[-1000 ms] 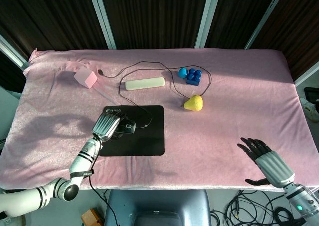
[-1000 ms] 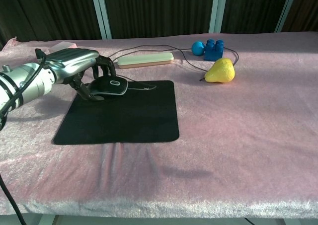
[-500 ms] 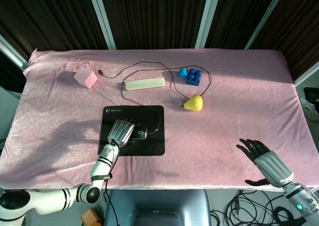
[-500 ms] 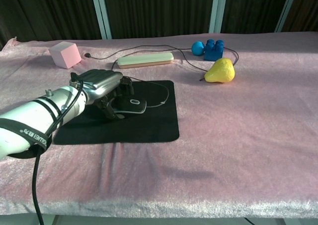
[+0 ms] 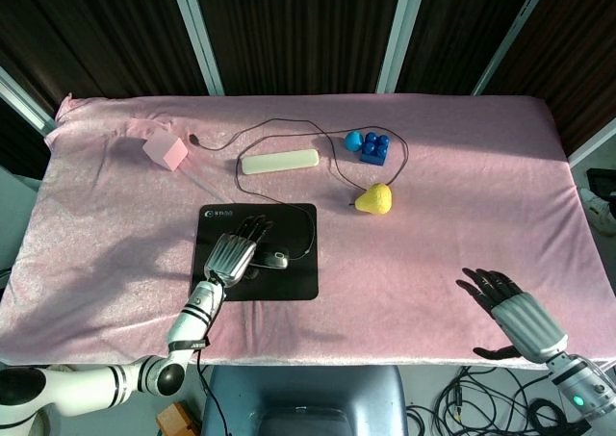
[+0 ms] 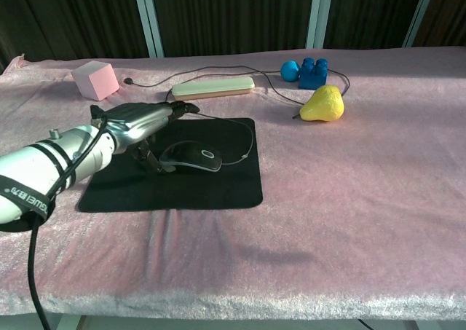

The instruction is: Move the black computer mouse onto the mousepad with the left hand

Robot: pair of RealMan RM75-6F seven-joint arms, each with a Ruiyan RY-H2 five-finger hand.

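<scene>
A: Report left hand (image 6: 138, 122) status.

B: Fingers (image 6: 178, 109) extended and spread, holding nothing. The thumb is lowered just beside the mouse (image 6: 191, 156); contact cannot be confirmed.

A: Mouse location?

B: On the black mouse pad (image 6: 218, 184), near its centre. Its cable runs toward 12 o'clock, past the cream bar (image 6: 212, 88).

A: Right hand (image 5: 515, 313)?

B: At the 5 o'clock corner of the pink surface (image 5: 443, 215), fingers spread, holding nothing, well apart from the mouse.

A: Other items?

B: Yellow pear (image 6: 323, 104) at 2 o'clock of the pad; pink cube (image 6: 95, 79) at 10 o'clock.
</scene>
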